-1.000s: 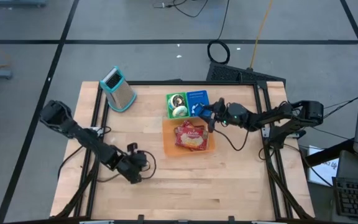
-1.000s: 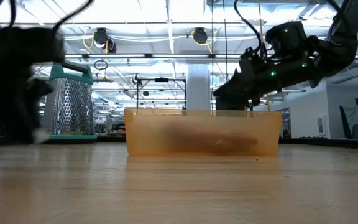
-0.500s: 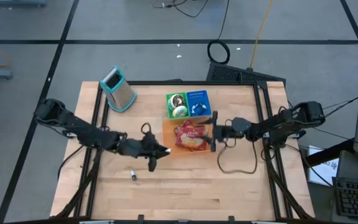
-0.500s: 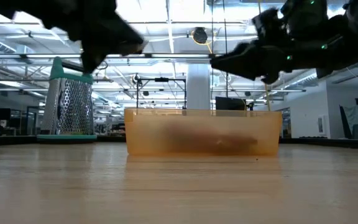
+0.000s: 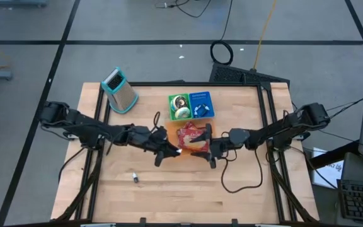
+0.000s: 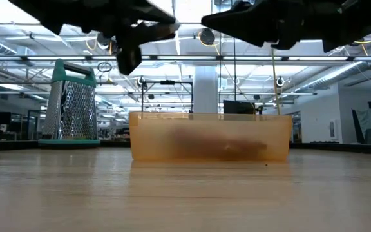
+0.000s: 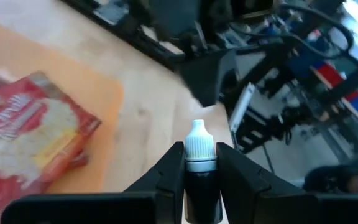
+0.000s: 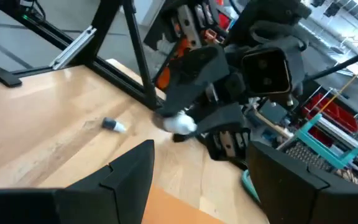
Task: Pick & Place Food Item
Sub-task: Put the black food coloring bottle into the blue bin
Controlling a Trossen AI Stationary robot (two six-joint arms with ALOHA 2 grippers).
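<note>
A small dark bottle with a white cap (image 7: 200, 142) sits in my left gripper (image 5: 172, 151), which hangs over the near left corner of the orange tray (image 5: 171, 129). A red food packet (image 5: 193, 137) lies flat in that tray. My right gripper (image 5: 208, 148) stands open just right of the bottle, over the tray's near right part, facing the left gripper. Nothing is between its fingers (image 8: 129, 180). In the low view both grippers show above the tray (image 6: 210, 136), the left one (image 6: 134, 29) and the right one (image 6: 250, 22). My left gripper pinches the bottle's dark body (image 7: 199, 177) between its two fingers, just below the cap. The capped end sticks out past the fingertips. The fingers come nearly level from the table's left and lie along the bottle. The bottle is lifted clear, cap toward my right gripper.
A green and a blue container (image 5: 191, 106) stand just beyond the tray. A metal grater with a teal frame (image 5: 120, 90) stands at the far left. A small dark-and-white item (image 5: 135, 178) lies on the bare wood near the front left.
My left gripper has risen from the table's near left and swung right toward the tray, tipping up to nearly level with the bottle held; a small item stayed on the wood. My right gripper has moved from the blue container toward the near edge, rolling as it went.
</note>
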